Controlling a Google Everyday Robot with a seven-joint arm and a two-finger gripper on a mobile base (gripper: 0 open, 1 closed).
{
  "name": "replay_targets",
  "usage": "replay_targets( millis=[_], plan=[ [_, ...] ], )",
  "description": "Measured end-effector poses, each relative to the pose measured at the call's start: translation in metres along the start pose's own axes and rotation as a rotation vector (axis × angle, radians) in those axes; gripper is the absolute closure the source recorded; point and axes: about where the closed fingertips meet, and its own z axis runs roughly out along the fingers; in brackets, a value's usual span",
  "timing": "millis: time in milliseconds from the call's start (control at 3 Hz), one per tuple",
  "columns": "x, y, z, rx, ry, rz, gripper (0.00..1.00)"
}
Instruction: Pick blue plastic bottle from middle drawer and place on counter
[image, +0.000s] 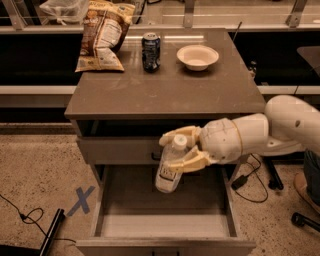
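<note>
Gripper (178, 150) pinches blue plastic bottle (169, 172) near its cap, tilted, over open middle drawer (165, 225). Pick looks done, now the carry. Next: lift above counter (165, 92) edge, set down on bare front area.

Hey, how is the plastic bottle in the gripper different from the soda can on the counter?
The blue plastic bottle is clear with a white cap and label; the soda can is dark. The bottle is tilted, clamped by the gripper over the open middle drawer; the can stands upright on the counter, with nothing touching it. Both are small drink containers.
</note>
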Motion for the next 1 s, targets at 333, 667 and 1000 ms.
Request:
replay_targets(
  millis=[333, 667, 1000],
  plan=[
    [-0.059, -0.025, -0.009, -0.053, 0.000, -0.001, 1.00],
    [-0.098, -0.061, -0.017, -0.097, 0.004, 0.033, 1.00],
    [-0.118, -0.108, -0.039, -0.049, -0.027, 0.079, 1.00]
  ],
)
